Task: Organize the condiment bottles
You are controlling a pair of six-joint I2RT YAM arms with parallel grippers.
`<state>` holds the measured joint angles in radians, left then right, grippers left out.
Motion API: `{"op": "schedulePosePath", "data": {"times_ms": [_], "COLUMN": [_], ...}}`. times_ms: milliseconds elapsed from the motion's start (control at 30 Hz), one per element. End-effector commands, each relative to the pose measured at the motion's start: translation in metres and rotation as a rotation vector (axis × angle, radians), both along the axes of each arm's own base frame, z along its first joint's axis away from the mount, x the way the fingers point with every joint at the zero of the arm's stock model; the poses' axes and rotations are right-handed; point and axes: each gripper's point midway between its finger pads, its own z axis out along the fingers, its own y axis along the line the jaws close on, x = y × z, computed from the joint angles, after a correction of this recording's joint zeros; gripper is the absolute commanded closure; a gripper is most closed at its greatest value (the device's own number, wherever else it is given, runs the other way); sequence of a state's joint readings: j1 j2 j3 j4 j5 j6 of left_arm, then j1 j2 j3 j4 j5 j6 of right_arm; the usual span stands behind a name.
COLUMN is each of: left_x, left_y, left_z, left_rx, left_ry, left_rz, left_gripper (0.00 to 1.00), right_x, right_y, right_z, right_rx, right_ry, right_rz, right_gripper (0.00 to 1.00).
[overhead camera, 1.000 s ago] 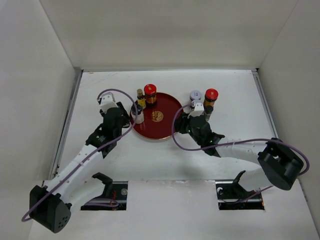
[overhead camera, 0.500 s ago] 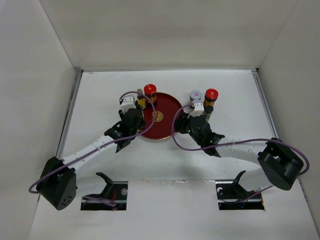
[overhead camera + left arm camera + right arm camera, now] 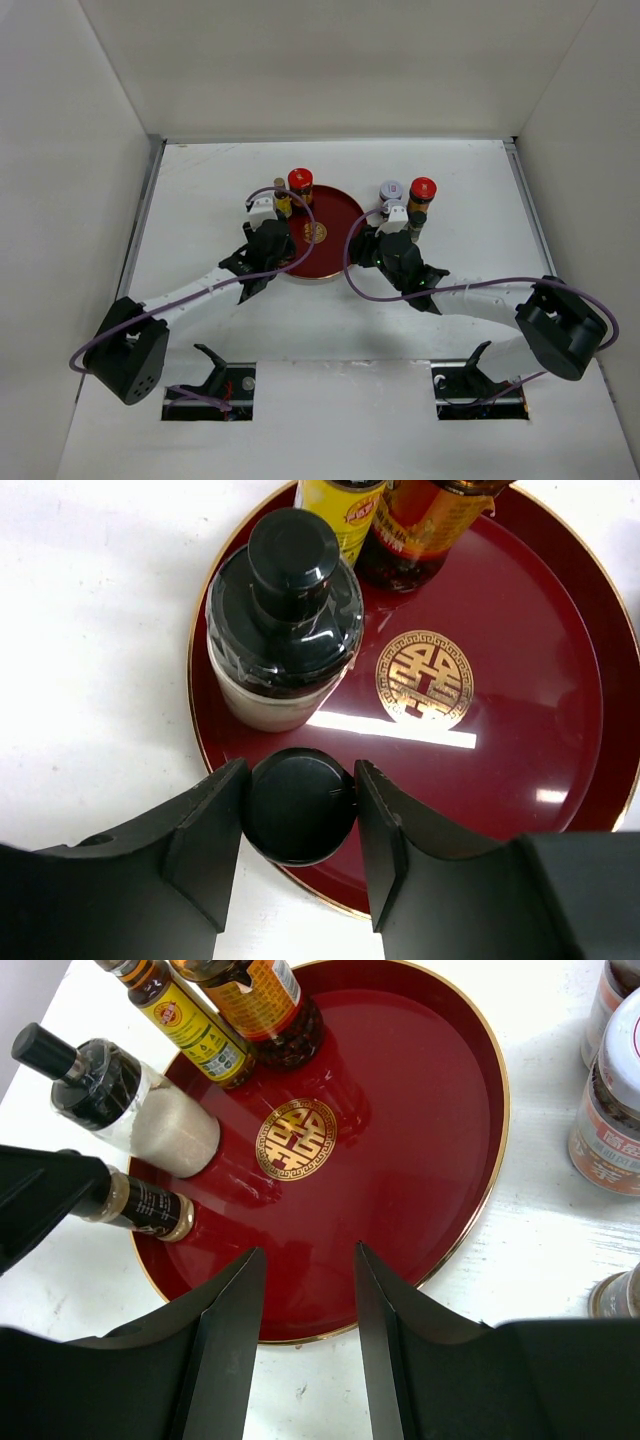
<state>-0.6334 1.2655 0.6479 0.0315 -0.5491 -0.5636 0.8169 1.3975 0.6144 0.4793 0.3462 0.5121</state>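
Note:
My left gripper [image 3: 298,788] is shut on the cap of a tiny dark black-capped bottle [image 3: 298,810], which stands at the near-left rim of the round red tray [image 3: 560,680]. On the tray behind it stand a white jar with a black plastic-wrapped top [image 3: 285,620], a slim yellowish bottle [image 3: 338,510] and an amber jar [image 3: 425,530]. My right gripper [image 3: 308,1255] is open and empty over the tray's right edge. In the top view the left gripper [image 3: 283,236] is at the tray's left side and the right gripper [image 3: 360,243] at its right side.
To the right of the tray [image 3: 335,255] stand a red-capped amber jar [image 3: 422,190], two white-lidded jars [image 3: 391,190] and a small dark bottle [image 3: 416,225]. White walls enclose the table on three sides.
My left arm has swung right, from the table left of the tray to the tray's left rim, with the small dark bottle in it. The right arm has not moved.

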Motion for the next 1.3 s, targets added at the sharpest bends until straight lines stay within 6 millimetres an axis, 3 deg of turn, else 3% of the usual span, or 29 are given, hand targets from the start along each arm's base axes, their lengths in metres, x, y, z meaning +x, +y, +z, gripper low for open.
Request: {"op": "schedulePosePath", "data": {"times_ms": [0,300,633,800,933,1033,1167,1267], "left_x": [0.005,0.001,-0.007,-0.011,-0.016,-0.017,-0.018,-0.023], "left_y": [-0.002,0.0,0.014,0.049,0.081,0.096,0.11,0.107], "left_z": [0.003,0.022,0.079,0.103,0.095,0.079,0.067,0.064], "left_rx": [-0.001,-0.023,-0.127,-0.223,-0.332,-0.367,-0.417,-0.486], "left_ry": [-0.036,-0.084,-0.28,-0.425,-0.469,-0.454,-0.474,-0.486], "left_rz": [-0.003,-0.011,-0.009,0.098,0.218,0.278,0.328,0.316], "left_gripper": [0.54,0.29,0.19,0.32,0.51,0.56,0.58,0.57], "right_x": [0.009,0.009,0.01,0.007,0.009,0.023,0.047,0.066], "right_y": [0.007,0.006,0.005,0.008,0.003,-0.017,-0.055,-0.094], "right_z": [0.026,0.028,0.03,0.04,0.051,0.058,0.076,0.092], "right_rx": [0.048,0.048,0.037,0.025,0.015,-0.017,-0.087,-0.185], "right_ry": [-0.058,-0.061,-0.075,-0.101,-0.107,-0.087,-0.085,-0.095], "right_rz": [-0.001,-0.002,-0.002,0.015,-0.004,-0.093,-0.251,-0.384], "right_gripper": [0.52,0.46,0.45,0.7,0.8,0.79,0.64,0.54]}}
